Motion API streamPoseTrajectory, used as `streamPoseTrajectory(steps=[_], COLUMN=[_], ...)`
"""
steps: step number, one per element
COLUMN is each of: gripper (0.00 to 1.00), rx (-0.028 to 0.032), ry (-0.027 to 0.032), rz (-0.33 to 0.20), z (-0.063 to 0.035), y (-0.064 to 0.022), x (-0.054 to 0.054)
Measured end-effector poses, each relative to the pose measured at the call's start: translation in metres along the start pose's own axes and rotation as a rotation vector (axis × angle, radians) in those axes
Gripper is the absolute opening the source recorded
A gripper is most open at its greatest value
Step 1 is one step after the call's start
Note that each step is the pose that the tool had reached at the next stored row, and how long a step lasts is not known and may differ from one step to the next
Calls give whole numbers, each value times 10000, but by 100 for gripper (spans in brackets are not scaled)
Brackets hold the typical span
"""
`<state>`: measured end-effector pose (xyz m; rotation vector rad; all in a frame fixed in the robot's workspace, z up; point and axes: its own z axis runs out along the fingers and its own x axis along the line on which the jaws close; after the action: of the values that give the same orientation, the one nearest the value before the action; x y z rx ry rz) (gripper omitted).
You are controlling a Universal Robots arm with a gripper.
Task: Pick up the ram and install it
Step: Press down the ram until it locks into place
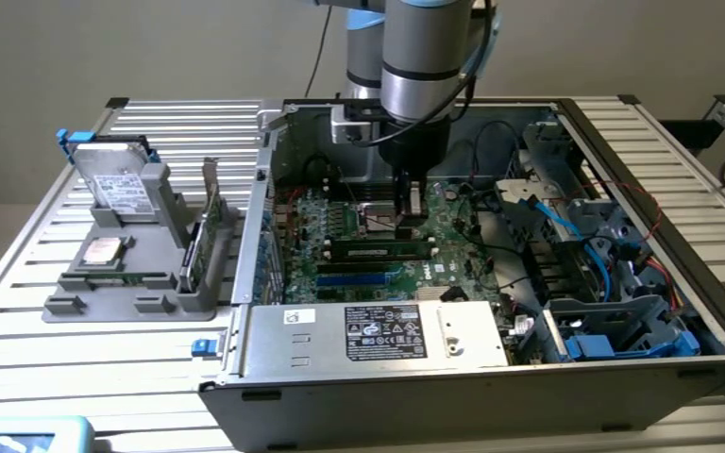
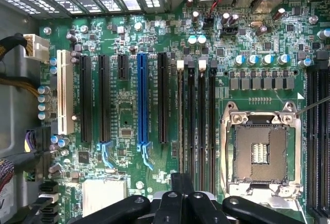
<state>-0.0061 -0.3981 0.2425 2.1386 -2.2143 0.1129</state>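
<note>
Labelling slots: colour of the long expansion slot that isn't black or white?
The slot is blue; wrist view shows it best.

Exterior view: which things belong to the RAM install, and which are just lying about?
Job in hand: ram, on the motherboard; shut gripper close beside it.
Lying about: hard drive, upright green card, gray holder, all outside the case; power supply.

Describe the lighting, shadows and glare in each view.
Exterior view: soft, even light keeps the slatted table bright, while the motherboard inside the case lies dimmer under the arm. Wrist view: the motherboard is evenly lit, the socket's metal frame glints, the table slats beyond the case wall are washed out, and the tool is a dark silhouette.
</note>
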Motion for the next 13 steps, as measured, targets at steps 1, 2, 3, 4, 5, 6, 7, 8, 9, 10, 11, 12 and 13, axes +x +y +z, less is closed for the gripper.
streamPoseTrajectory(steps=[1, 2, 3, 4, 5, 6, 7, 8, 9, 10, 11, 12, 13], gripper=[11, 11, 11, 11, 11, 11, 11, 11, 11, 11, 11, 11, 11], rx=[-3, -5, -6, -7, -8, -8, -9, -9, -9, -10, -10, -10, -11], ry=[30, 51, 73, 82, 83, 84, 83, 84, 83, 83, 84, 84, 85], rz=[30, 58, 83, 101, 109, 114, 117, 119, 121, 122, 124, 125, 128], z=[4, 10, 17, 22, 27, 30, 35, 41, 46, 52, 55, 59, 61], y=[-2, -2, -3, -3, -3, -3, -3, -4, -4, -5, -5, -5, -7], x=[0, -1, -2, -3, -3, -3, -4, -5, -6, -8, -11, -14, -15])
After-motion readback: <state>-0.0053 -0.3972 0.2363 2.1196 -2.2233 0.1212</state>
